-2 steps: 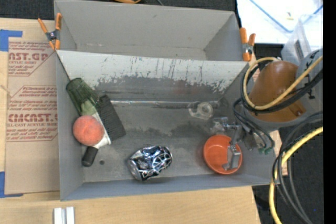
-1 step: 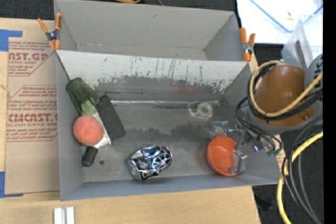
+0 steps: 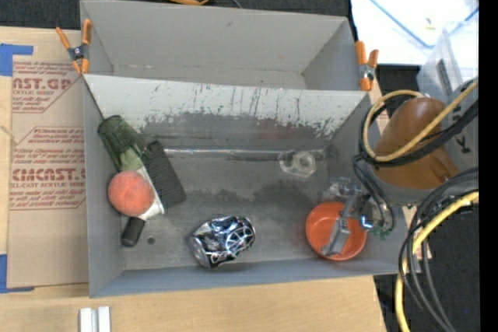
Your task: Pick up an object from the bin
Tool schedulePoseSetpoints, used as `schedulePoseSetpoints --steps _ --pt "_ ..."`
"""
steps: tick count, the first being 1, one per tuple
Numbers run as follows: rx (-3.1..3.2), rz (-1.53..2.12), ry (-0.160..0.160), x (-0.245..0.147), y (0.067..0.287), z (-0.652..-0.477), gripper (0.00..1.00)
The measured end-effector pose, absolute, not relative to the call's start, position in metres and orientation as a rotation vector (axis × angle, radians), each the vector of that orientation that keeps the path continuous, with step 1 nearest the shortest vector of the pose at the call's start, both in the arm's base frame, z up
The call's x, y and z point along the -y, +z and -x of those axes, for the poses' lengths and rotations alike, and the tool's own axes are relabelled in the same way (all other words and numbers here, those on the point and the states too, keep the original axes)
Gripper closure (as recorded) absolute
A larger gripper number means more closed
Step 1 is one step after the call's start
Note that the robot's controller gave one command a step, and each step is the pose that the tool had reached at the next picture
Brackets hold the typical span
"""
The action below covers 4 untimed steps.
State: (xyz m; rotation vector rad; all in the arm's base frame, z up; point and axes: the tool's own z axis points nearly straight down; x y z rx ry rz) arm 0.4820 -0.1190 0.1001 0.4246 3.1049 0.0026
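Observation:
My gripper (image 3: 339,235) is low in the bin's front right corner, right over an orange round cup-like thing (image 3: 320,235) that lies there. The gripper's grey metal end overlaps the cup's right half and hides part of it. Whether it grips the cup I cannot tell. A small clear ring-shaped cap (image 3: 299,162) lies a little behind and to the left of the cup, near the back wall's foot.
A shiny black-and-silver drink can lies at the front middle. At the left sit a pink-orange ball (image 3: 130,192), a black brush (image 3: 162,171) and a dark green bottle-like thing (image 3: 120,140). The arm and its cables come in from the right.

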Motion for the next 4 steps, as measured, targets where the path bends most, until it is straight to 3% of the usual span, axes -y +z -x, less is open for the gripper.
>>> schedulePoseSetpoints --steps 1,2,3,4 --pt "-3.092 0.459 -0.006 0.109 0.085 -0.487 0.0" --pt "-3.07 0.53 -0.004 0.11 0.072 -0.486 1.0" --pt "-3.07 0.53 -0.005 0.11 0.072 -0.486 1.0" --pt "-3.075 0.53 -0.002 0.109 0.099 -0.484 1.0"
